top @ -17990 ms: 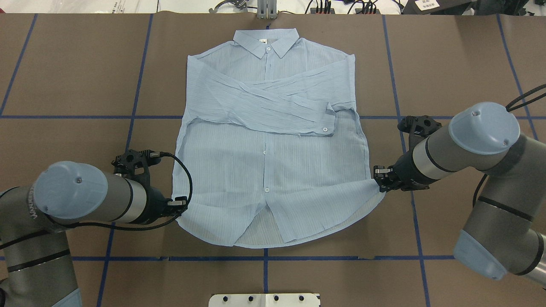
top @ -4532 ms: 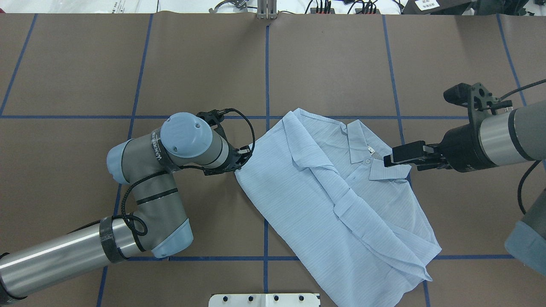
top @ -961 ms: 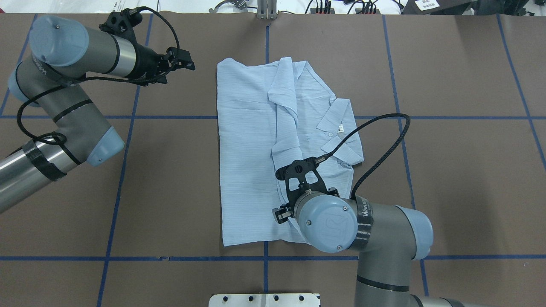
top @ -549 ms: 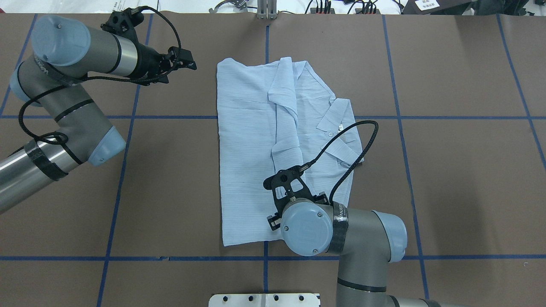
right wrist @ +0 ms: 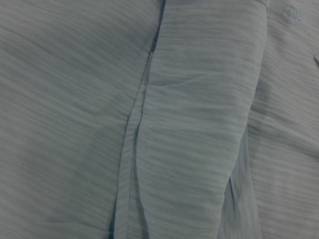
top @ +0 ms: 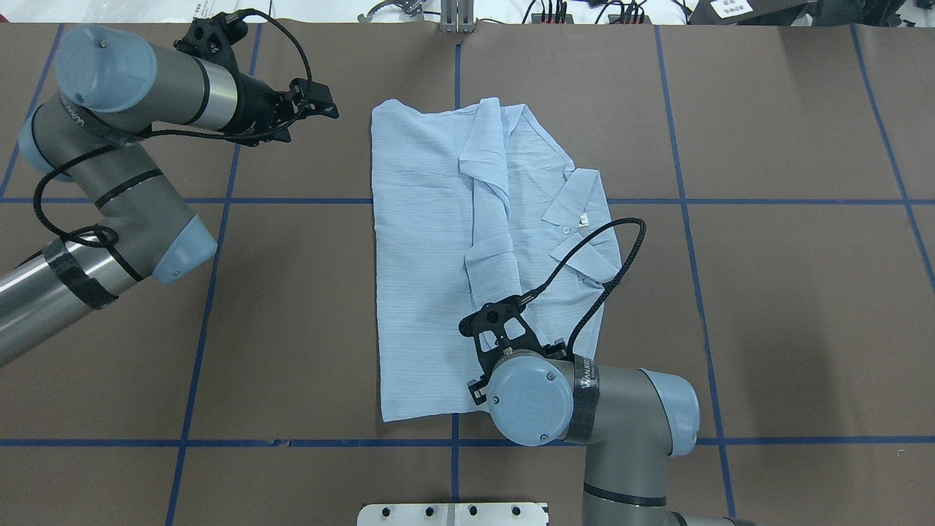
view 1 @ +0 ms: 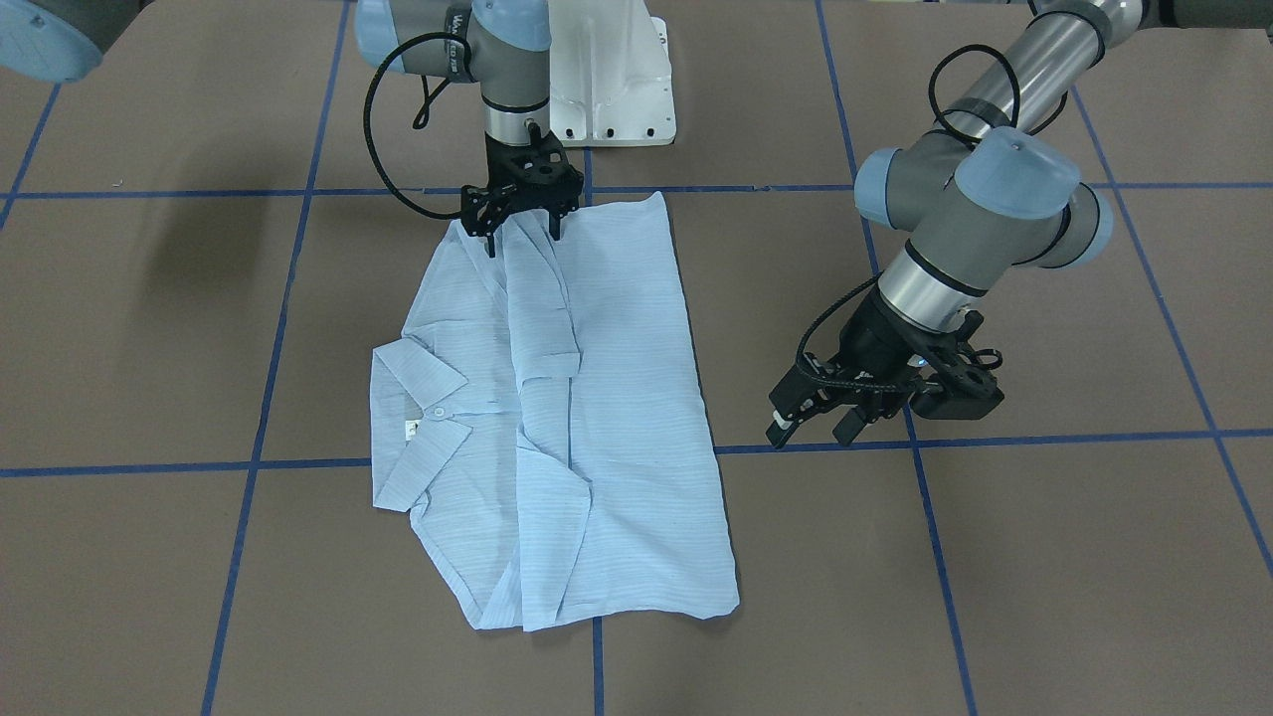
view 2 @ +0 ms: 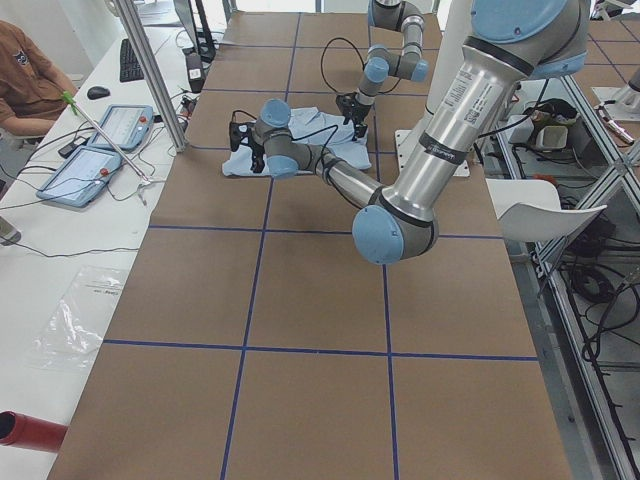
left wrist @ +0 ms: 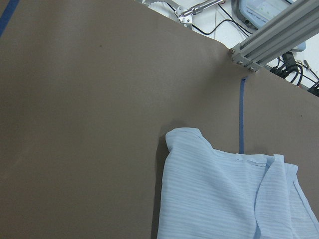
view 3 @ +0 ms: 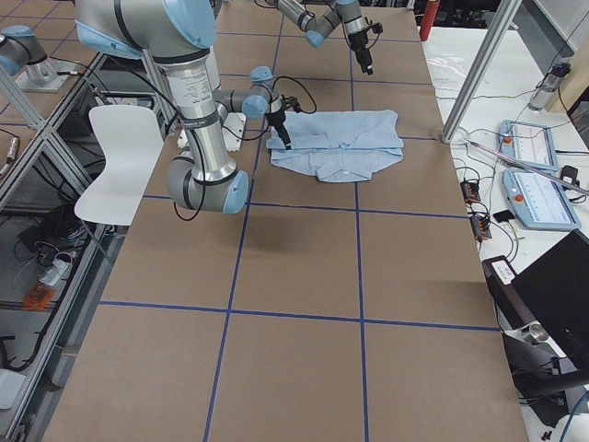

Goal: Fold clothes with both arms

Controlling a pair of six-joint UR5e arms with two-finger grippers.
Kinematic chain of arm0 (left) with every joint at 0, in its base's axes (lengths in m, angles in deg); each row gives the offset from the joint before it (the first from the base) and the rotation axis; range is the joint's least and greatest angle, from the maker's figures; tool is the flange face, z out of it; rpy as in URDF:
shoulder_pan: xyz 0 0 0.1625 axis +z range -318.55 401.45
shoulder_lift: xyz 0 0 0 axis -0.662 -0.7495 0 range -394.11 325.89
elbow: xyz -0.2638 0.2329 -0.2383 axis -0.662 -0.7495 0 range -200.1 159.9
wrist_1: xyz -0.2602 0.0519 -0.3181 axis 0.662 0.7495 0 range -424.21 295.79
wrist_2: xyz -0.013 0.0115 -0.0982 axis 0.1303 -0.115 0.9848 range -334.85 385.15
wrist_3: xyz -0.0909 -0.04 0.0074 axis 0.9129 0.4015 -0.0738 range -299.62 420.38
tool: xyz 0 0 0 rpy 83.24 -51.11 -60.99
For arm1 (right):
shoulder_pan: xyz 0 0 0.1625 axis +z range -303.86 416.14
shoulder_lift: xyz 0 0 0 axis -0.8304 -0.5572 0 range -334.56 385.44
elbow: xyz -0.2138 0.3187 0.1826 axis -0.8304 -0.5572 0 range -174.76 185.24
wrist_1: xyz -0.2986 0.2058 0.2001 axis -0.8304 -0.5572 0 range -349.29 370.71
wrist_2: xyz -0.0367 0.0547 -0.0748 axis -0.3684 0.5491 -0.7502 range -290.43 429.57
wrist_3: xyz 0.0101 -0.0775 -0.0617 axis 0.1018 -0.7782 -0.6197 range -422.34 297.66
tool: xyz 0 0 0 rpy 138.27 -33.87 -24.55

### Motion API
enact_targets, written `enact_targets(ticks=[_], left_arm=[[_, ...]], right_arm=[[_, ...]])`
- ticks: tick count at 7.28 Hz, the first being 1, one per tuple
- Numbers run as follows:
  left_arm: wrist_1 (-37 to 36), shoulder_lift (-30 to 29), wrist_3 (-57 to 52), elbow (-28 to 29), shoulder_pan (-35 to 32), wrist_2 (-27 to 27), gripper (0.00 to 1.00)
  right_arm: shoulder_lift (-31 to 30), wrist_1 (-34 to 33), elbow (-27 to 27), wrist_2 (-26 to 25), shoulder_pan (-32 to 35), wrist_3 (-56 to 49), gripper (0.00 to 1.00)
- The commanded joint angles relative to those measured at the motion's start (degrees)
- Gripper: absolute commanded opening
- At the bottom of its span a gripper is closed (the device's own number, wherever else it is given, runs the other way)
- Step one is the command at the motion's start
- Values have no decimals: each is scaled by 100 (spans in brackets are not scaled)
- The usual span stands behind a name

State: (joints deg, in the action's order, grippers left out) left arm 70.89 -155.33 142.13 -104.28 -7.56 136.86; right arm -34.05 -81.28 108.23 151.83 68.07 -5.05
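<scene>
Between the spread jaws of the right gripper [view 1: 522,237] sits a raised pleat at the end of the shirt [view 1: 627,398]; the tips are down at the cloth, nothing pinched yet; the shirt runs away from them as a folded strip flat on the table [view 1: 995,597]. Well off its long side the left gripper [view 1: 811,436] hangs parted and empty.

Likely trouble: pinching only the top layer would peel it and undo the fold, since this thin weave slips; a one-ended lift would skew it; the cable [top: 621,256] over the collar [top: 577,197] might snag.

Writing: the collar's small white label [view 1: 412,429] and the lettering on the right wrist's black band [top: 584,374] are both too small to read.
</scene>
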Motion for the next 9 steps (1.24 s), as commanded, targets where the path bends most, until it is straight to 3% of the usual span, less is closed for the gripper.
enact_targets(ticks=[1,3,4,7,9], left_arm=[[7,-7,8,7,14,-9,100],[33,-25,17,24,23,-18,100],[51,-25,25,33,32,-18,100],[42,-86,105,25,58,-18,100],[51,-86,105,33,58,-18,100]], right_arm=[[-80,-12,-16,9,54,-60,100],[-377,-12,54,61,404,-551,100],[-675,-3,290,358,676,-771,100],[-1861,59,983,457,889,-939,100],[-1926,58,1390,693,1065,-957,100]])
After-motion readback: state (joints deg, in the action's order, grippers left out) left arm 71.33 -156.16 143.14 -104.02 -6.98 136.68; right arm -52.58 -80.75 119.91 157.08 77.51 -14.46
